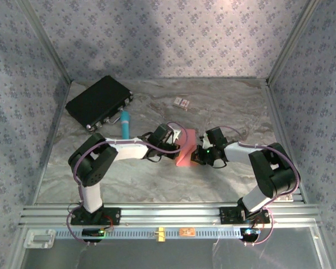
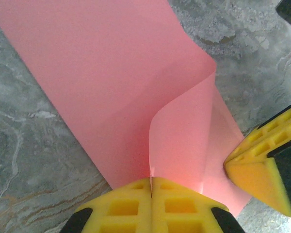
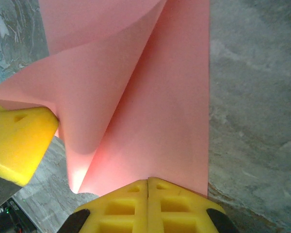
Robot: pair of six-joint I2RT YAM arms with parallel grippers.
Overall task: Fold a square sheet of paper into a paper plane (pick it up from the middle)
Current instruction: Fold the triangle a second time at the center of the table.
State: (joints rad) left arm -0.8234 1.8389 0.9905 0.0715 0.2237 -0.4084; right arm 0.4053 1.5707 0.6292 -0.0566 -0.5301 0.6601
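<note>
Pressed together at the bottom centre of the left wrist view, the yellow ribbed pads of the left gripper (image 2: 151,180) pinch the near edge of the thin salmon-pink sheet of paper (image 2: 102,82). One flap curls up from that pinch in a soft standing fold toward the upper right of the frame, while the rest lies flat on the grey marbled table (image 2: 34,160). The right gripper (image 2: 267,160) enters at the right edge of the same frame, its yellow tip on the lower right part of the paper. In the right wrist view the right gripper (image 3: 148,180) is likewise closed with no gap between its pads, clamped on the sheet's (image 3: 155,107) edge at the bottom centre. The paper rises there in a cone-like fold opening toward the upper left, and the left gripper (image 3: 19,136) touches that fold at the left edge. In the top external view the left gripper (image 1: 178,144) and right gripper (image 1: 197,152) face each other at the middle of the table (image 1: 235,106), with the pink sheet (image 1: 185,156) between and under them. A black rectangular case (image 1: 99,102) sits in the upper left, a teal marker (image 1: 124,123) just below it, and a tiny patterned card (image 1: 181,102) lies above the grippers, well apart from the paper.
</note>
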